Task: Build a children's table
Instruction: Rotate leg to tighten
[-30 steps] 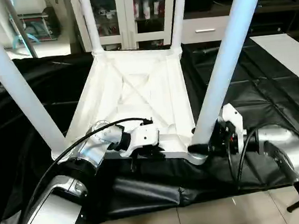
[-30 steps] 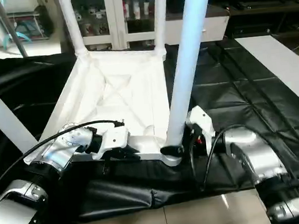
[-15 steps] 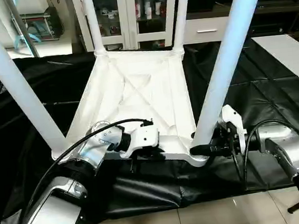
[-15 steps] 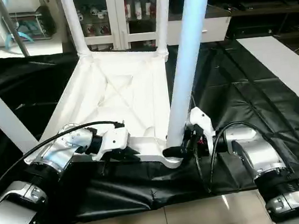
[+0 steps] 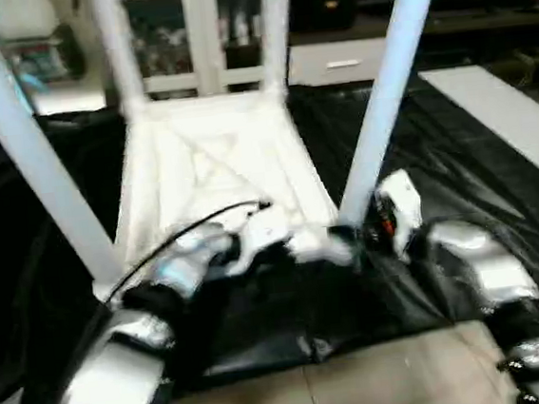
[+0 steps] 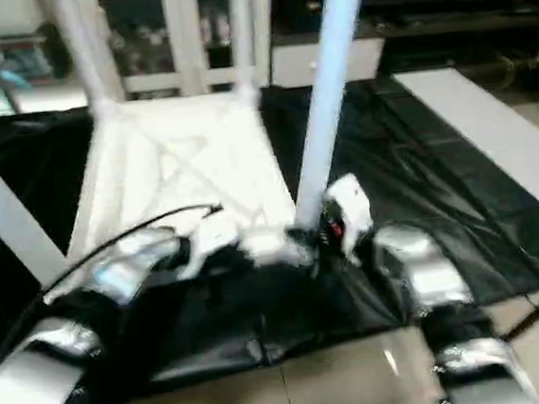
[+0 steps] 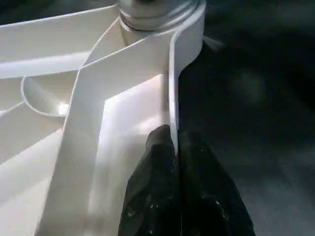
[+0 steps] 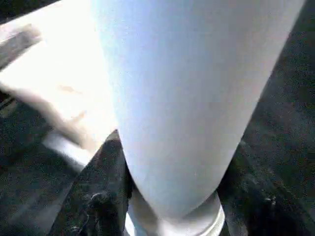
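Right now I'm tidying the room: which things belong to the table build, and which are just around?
Job:
tabletop, upside down
four legs, e.g., standing in its corners
left gripper, pinching its rim
right gripper, around the near right leg

Around:
black cover
cabinet

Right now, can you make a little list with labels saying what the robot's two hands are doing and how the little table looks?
Tabletop: upside down on the black cloth, ribs showing
Legs: four, standing up from the corners
Left gripper: pinching the tabletop's near rim
Right gripper: fingers on either side of the near right leg, low down by its socket
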Motion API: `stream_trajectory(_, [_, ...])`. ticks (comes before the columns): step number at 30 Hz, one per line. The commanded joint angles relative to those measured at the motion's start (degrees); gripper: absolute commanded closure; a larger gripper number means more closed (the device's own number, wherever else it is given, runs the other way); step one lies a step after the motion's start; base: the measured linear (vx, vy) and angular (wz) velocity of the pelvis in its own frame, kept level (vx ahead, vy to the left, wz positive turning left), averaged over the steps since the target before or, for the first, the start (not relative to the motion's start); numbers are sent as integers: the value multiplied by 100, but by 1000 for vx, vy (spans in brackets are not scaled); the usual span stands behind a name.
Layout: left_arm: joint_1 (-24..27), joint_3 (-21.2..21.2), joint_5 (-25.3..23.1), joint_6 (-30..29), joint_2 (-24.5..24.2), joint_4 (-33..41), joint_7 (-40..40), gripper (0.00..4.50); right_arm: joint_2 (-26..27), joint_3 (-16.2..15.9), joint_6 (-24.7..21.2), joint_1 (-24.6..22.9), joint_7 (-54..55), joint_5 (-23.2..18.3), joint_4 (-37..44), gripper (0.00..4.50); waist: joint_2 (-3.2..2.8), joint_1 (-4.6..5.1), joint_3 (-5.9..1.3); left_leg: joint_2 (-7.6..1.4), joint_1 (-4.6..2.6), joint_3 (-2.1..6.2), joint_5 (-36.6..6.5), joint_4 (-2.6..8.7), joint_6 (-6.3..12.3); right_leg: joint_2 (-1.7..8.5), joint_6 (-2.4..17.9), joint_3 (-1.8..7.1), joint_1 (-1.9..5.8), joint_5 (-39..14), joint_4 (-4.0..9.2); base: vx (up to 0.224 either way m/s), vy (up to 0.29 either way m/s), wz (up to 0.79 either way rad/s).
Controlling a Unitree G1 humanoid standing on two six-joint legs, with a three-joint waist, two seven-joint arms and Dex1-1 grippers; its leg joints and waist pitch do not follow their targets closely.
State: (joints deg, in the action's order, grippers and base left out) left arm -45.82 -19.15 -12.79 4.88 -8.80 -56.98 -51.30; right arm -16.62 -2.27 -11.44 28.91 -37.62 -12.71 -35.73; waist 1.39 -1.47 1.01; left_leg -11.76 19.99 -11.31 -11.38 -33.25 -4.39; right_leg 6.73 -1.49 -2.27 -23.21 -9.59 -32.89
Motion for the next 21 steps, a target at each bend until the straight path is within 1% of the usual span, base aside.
stream_trajectory(1, [-22,257,80,-363,190,-340,1027,450,263,158,-148,5,948,125,-332,252,32,46,-182,-56,-45,113,-2564,483,-149,88,641,20,74,-3152,539,0,0,0])
stream_trajectory(2, [-22,257,80,-363,190,-340,1027,450,263,158,-148,5,948,125,-332,253,33,54,-189,-52,-41,116,-2555,483,-136,88,616,18,74,-3156,545,0,0,0])
stream_trajectory(3, [-110,339,75,-387,286,-410,1462,450,483,272,-13,82,1504,172,-462,254,24,69,-188,-55,-22,119,-2522,492,-103,88,612,14,85,-3089,552,0,0,0])
stream_trajectory(4, [-221,416,40,-414,411,-496,1988,450,818,467,233,209,2309,193,-654,254,5,98,-198,-55,-14,115,-2478,499,-110,97,658,21,68,-2950,545,0,0,0])
stream_trajectory(5, [-270,453,24,-336,480,-528,2254,450,1035,595,372,290,2695,134,-747,254,21,110,-205,-42,-2,114,-2416,497,-104,78,673,9,97,-2848,539,0,0,0])
stream_trajectory(6, [-295,474,16,-280,518,-545,2389,450,1162,671,449,338,2896,90,-795,254,10,122,-212,-50,-3,99,-2327,493,-53,82,745,28,87,-2656,533,0,0,0])
stream_trajectory(7, [-310,464,-8,-225,552,-562,2453,450,1260,679,536,373,2958,95,-812,254,12,125,-214,-49,4,91,-2279,491,-19,75,786,32,93,-2547,520,0,0,0])
stream_trajectory(8, [-333,423,-58,-126,604,-590,2508,450,1433,683,738,428,3039,114,-819,255,0,126,-216,-53,13,90,-2219,493,1,78,829,38,98,-2432,509,0,0,0])
stream_trajectory(9, [-331,364,-104,-83,615,-592,2448,450,1498,663,850,444,2986,121,-796,255,8,109,-229,-56,15,57,-2052,476,78,68,951,52,107,-2035,481,0,0,0])
stream_trajectory(10, [-330,341,-124,-68,616,-597,2428,450,1519,655,885,448,2944,119,-783,255,-6,96,-233,-61,16,53,-1971,474,105,69,1002,57,118,-1878,457,0,0,0])
stream_trajectory(12, [-303,208,-228,98,586,-602,2237,450,1546,569,1107,421,2683,173,-622,255,-11,72,-240,-66,25,28,-1744,459,221,71,1119,64,140,-1491,419,0,0,0])
stream_trajectory(13, [-299,177,-244,146,580,-610,2199,450,1533,540,1150,401,2663,221,-570,255,31,71,-239,-61,39,12,-1616,447,299,71,1166,65,155,-1369,403,0,0,0])
stream_trajectory(14, [-273,135,-262,221,557,-598,2124,450,1501,512,1235,315,2467,194,-381,255,25,43,-236,-61,33,3,-1535,434,372,80,1183,71,154,-1365,395,0,0,0])
stream_trajectory(15, [-264,84,-272,321,545,-613,2054,450,1468,500,1281,238,2398,194,-230,199,35,27,-231,-68,27,-4,-1519,430,409,87,1166,74,149,-1384,405,0,0,0])
stream_trajectory(16, [-235,34,-256,437,533,-619,1892,450,1362,470,1352,70,2351,242,67,199,34,-5,-239,-73,23,-12,-1425,421,445,91,1151,83,155,-1343,388,0,0,0])
stream_trajectory(17, [-229,30,-250,452,532,-618,1867,450,1341,463,1361,39,2352,255,120,182,52,-43,-255,-66,71,-6,-1231,409,523,92,1101,85,204,-1158,350,0,0,0])
stream_trajectory(18, [-222,23,-242,558,537,-633,1793,450,1298,454,1374,-46,2402,270,252,175,53,-66,-250,-56,95,1,-1042,405,584,88,1073,87,207,-1016,327,0,0,0])
stream_trajectory(19, [-216,-19,-300,712,526,-668,1641,450,1236,455,1339,-228,2443,300,531,167,52,-57,-255,-63,114,8,-988,408,593,97,1063,82,218,-1008,315,0,0,0])
stream_trajectory(20, [-216,-32,-317,744,522,-676,1611,450,1219,450,1327,-272,2455,314,599,158,31,-68,-258,-58,128,18,-909,404,592,100,1036,77,234,-1013,315,0,0,0])
stream_trajectory(21, [-213,-67,-344,839,511,-685,1527,450,1167,412,1303,-392,2451,360,778,149,4,-63,-247,-79,88,7,-910,405,580,86,1099,83,186,-1012,319,0,0,0])
